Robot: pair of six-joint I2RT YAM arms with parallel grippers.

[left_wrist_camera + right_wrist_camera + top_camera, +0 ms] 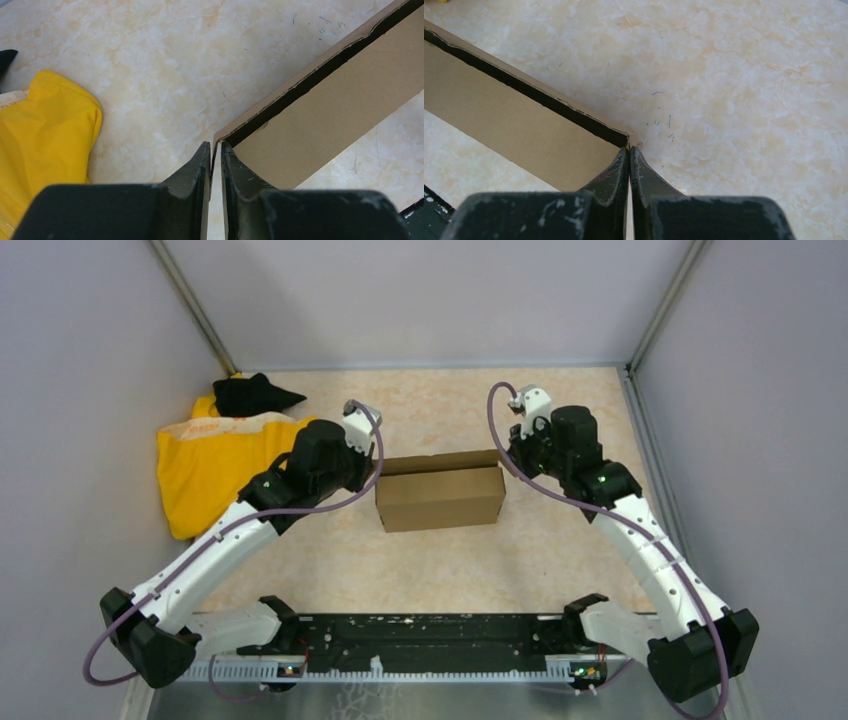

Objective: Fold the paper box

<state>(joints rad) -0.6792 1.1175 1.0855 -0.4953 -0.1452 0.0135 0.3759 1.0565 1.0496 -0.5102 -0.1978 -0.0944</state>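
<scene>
Just right of the yellow cloth [215,465], the cardboard box [440,498] sits between my arms. My left gripper [214,146] is slightly open around the box's left end wall. My right gripper [629,149] is clenched at its right corner, pinching the thin end wall. I judge the box light, stiff and easily creased, best held by its thin wall edges.

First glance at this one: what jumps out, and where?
A brown paper box sits mid-table between the two arms. The left fingers are slightly open around its left end wall; the right fingers are shut at its far right corner. A yellow cloth with a black cloth on top lies at the far left.
</scene>
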